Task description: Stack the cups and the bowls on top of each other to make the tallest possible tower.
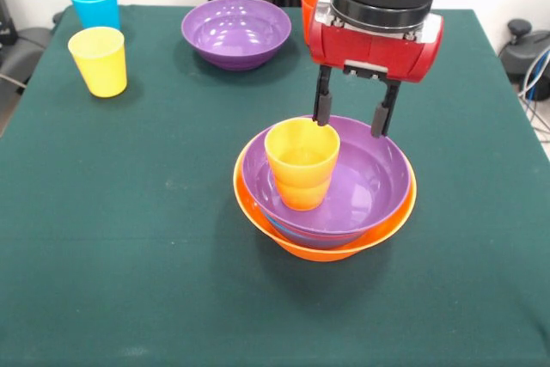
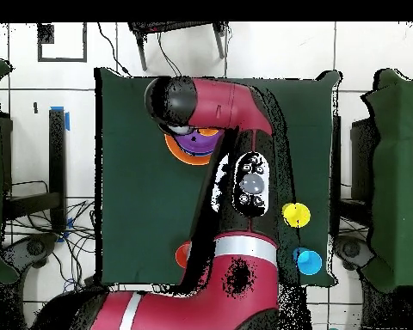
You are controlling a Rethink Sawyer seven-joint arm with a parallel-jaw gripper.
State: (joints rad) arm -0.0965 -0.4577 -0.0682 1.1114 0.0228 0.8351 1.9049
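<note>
Front view: my gripper (image 1: pixel 352 119) hangs with jaws spread and empty, above and just right of the upright yellow-over-orange cups (image 1: pixel 301 165) nested in the tower (image 1: pixel 324 191) at mid-worktop. Overhead view: my arm hides the jaws; the tower's orange rim (image 2: pixel 172 148) and purple bowl show.

A dark green cloth (image 1: pixel 112 238) covers the table, reaching every edge seen from the front. From overhead, a white tiled floor (image 2: pixel 270 51) surrounds it, with black cables (image 2: pixel 68 249) trailing near one side. More green-covered tables (image 2: pixel 397 172) stand on either side, and the legs of a dark stand (image 2: pixel 180 34) show beyond the far edge
</note>
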